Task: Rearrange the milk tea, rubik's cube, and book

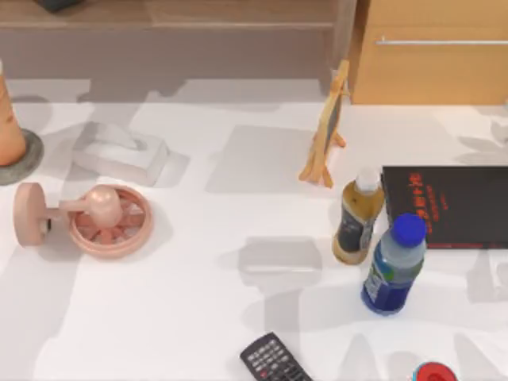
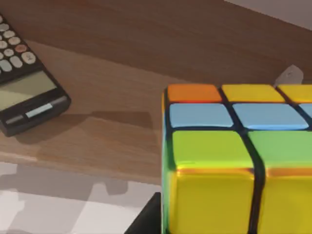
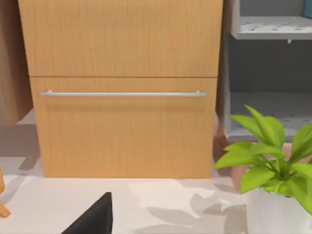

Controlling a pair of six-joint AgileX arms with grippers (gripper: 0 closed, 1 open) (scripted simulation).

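The rubik's cube (image 2: 234,161) looms close in the left wrist view, showing orange, yellow, blue and green squares. It sits level with a brown wooden shelf (image 2: 122,97); I cannot tell whether it rests there. A dark part of my left gripper (image 2: 146,220) shows right beside the cube's lower edge. The milk tea (image 1: 357,216), with its white cap and dark label, stands upright on the white table at centre right. The book lies on the table at right. A dark part of my right gripper (image 3: 93,218) hangs over the table in front of a wooden cabinet (image 3: 122,97).
A blue-capped bottle (image 1: 394,266) stands close by the milk tea, with the flat black book with red lettering (image 1: 448,206) behind them. On the table are a wooden easel (image 1: 327,131), tissue box (image 1: 121,155), pink fan (image 1: 103,218) and remote (image 1: 274,361). A calculator (image 2: 27,92) lies on the shelf, and a potted plant (image 3: 273,165) stands by the cabinet.
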